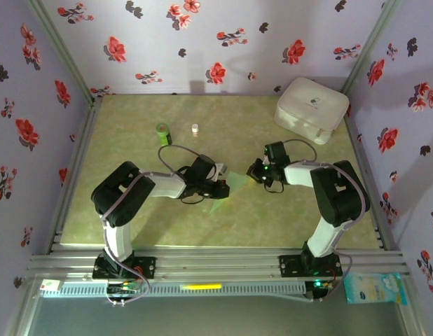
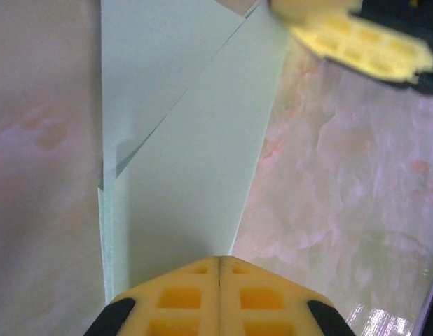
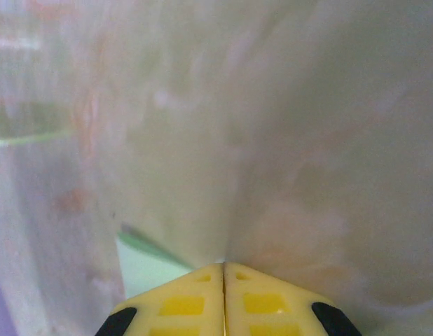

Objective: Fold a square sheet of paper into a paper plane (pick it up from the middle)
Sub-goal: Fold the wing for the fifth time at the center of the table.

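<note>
- The left gripper (image 1: 220,187) has its yellow fingers pressed flat together, no gap at the seam; the paper plane (image 2: 188,182) runs out from under their tips and straight ahead of them.
- The paper is pale green and only part folded; one slanting flap lies over the layer beneath it, and a doubled edge shows on the left of the fingers.
- The right gripper (image 1: 256,172) is likewise pressed together; a small green corner of the paper shows just left of its tips, and I cannot tell whether it is nipped or merely under them.
- The two grippers face each other, tip toward tip, with the paper spanning between them on the table (image 1: 132,210).
- Beyond the left gripper stands a small green bottle (image 1: 163,133); well beyond the right one sits a white rounded case (image 1: 312,108).
</note>
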`<state>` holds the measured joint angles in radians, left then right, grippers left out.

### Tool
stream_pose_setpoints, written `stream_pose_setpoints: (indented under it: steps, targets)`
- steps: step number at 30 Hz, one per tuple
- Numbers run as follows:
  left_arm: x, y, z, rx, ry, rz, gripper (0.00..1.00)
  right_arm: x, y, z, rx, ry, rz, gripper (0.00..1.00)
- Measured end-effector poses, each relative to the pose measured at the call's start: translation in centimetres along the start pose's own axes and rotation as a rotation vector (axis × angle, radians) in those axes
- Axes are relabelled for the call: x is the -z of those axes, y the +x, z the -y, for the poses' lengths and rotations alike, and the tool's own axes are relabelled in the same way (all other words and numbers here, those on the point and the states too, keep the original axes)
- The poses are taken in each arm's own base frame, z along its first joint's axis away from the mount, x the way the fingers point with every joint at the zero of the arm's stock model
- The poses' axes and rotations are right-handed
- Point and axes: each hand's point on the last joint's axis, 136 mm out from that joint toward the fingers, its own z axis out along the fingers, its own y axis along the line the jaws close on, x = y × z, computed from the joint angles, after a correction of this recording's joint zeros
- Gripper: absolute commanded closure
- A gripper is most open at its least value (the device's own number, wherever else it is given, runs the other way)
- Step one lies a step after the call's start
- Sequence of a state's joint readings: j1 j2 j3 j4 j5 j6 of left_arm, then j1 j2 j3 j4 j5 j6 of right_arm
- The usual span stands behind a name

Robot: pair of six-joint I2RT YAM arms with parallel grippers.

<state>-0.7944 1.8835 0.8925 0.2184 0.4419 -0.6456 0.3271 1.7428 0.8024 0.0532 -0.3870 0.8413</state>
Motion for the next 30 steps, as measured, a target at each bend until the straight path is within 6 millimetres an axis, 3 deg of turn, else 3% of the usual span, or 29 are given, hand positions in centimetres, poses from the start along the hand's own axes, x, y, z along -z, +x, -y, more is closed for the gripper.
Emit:
stream_pose_setpoints:
  steps: [4, 9, 13, 20, 25, 30]
  targets:
    - [0.0, -0.1, 0.1, 0.017, 0.011, 0.013, 1.00, 0.6, -1.7, 0.0, 0.002, 0.021, 0.031, 0.89]
    - [0.1, -0.3, 0.1, 0.086, 0.029, 0.048, 1.00, 1.6, -1.3, -1.2, 0.030, -0.002, 0.039, 0.85]
    - [0.2, -0.6, -0.1, 0.162, 0.021, 0.099, 1.00, 2.4, 0.1, -2.0, 0.058, -0.028, 0.031, 0.84]
    - [0.2, -0.7, 0.0, 0.208, -0.055, 0.171, 0.98, 1.8, 3.6, -0.6, 0.062, -0.006, -0.048, 0.82]
    - [1.2, -1.1, 0.2, 0.191, -0.088, 0.199, 0.91, 2.1, 4.2, -0.6, 0.052, -0.011, -0.053, 0.81]
    - [3.6, -2.9, 1.6, 0.137, -0.073, 0.259, 0.84, 2.5, 4.1, -1.5, 0.060, -0.040, -0.040, 0.80]
